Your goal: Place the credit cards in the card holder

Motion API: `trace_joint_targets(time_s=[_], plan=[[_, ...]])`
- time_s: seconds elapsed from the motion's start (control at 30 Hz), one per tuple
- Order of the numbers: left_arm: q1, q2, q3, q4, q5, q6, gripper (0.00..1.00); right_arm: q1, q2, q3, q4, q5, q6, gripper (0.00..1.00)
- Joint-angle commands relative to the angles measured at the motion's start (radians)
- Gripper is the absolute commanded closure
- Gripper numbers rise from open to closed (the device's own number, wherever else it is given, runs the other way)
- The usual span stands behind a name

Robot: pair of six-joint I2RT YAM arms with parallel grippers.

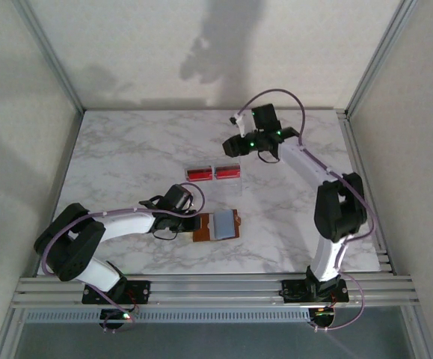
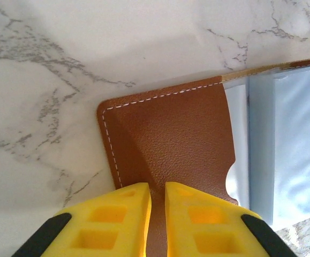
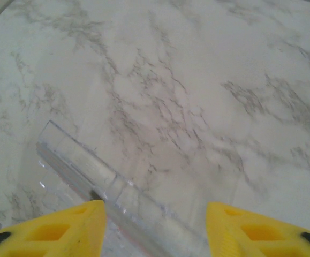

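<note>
While the left hand [image 2: 157,214] pinches a flap of the card holder [image 2: 171,139] on the bench [image 1: 126,149], pale plastic sleeves sit inside. The right hand [image 3: 155,225], open and empty, hovers over the clear tray [image 3: 85,160] of red cards [image 1: 200,173]; a finger may clip its wall and tip it.

The tan-brown leather wallet [image 2: 171,144] had white stitching; the plastic sleeves were pale blue-grey; the marble tabletop [image 2: 63,80] white, grey-veined.
</note>
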Motion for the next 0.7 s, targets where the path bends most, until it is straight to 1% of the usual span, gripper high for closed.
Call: trace_joint_targets(time_s=[0.0, 0.1, 0.2, 0.3, 0.43, 0.57, 0.67], plan=[[-0.005, -0.002, -0.031, -0.054, -0.026, 0.006, 0.83, -0.012, 0.126, 0.162, -0.262, -0.124, -0.224, 0.51], [-0.006, -0.002, -0.021, -0.074, -0.04, 0.008, 0.82, -0.013, 0.222, 0.29, -0.384, -0.138, -0.284, 0.52], [-0.005, -0.007, -0.025, -0.072, -0.046, 0.0, 0.82, -0.014, 0.279, 0.364, -0.457, -0.17, -0.318, 0.54], [-0.005, 0.0, -0.02, -0.075, -0.039, -0.001, 0.82, -0.013, 0.337, 0.434, -0.548, -0.207, -0.35, 0.6], [-0.005, -0.015, -0.021, -0.092, -0.054, -0.002, 0.82, -0.013, 0.373, 0.452, -0.58, -0.181, -0.379, 0.68], [-0.005, -0.025, -0.014, -0.107, -0.057, 0.003, 0.82, -0.013, 0.378, 0.447, -0.593, -0.161, -0.39, 0.69], [-0.005, -0.032, -0.015, -0.107, -0.062, 0.001, 0.81, -0.014, 0.389, 0.468, -0.612, -0.157, -0.403, 0.73]])
